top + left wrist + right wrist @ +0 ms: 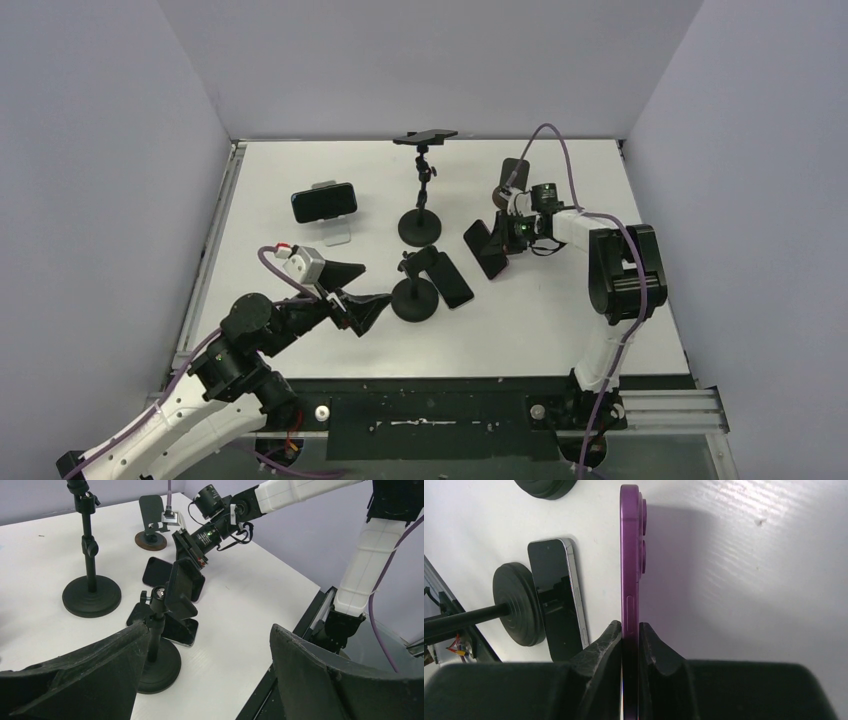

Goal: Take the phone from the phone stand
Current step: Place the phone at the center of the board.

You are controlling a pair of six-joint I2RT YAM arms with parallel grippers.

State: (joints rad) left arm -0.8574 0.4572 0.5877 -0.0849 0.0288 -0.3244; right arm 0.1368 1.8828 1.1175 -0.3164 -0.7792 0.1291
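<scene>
Bright even light, soft shadows on the white table (560,300), near foreground blurred in wrist views

— What surrounds it?
— Plain pale lilac-grey walls (430,60) on three sides, evenly lit.
— And underneath?
— A white worktop (540,330), a metal rail (212,240) along its left edge, a black strip (430,412) nearest.

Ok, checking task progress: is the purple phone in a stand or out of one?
Out. The right end effector is shut on the purple phone, holding it edge-on, clear of every stand. The brown-based stand behind it is empty.
</scene>
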